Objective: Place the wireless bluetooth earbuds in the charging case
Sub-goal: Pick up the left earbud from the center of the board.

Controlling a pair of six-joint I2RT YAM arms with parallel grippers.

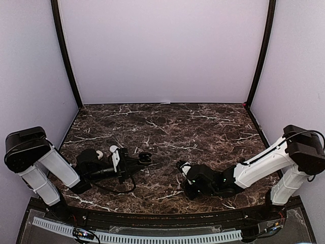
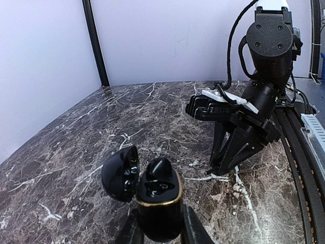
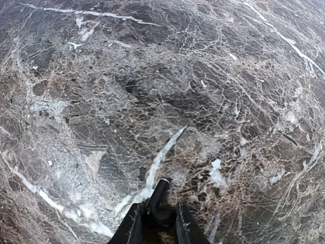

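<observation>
The black charging case with a gold rim stands upright between my left gripper fingers, which are shut on its body. Its lid hangs open to the left. One black earbud sits in the case's far socket; the near socket shows empty. In the top view the case is left of the table's centre. My right gripper points down at the marble, part open around a second black earbud whose stem sticks out forward. From the left wrist the right gripper has its tips at the table.
The dark marble table is ringed by lilac walls with black corner posts. A white slotted cable rail runs along the near edge. The right arm towers to the case's right.
</observation>
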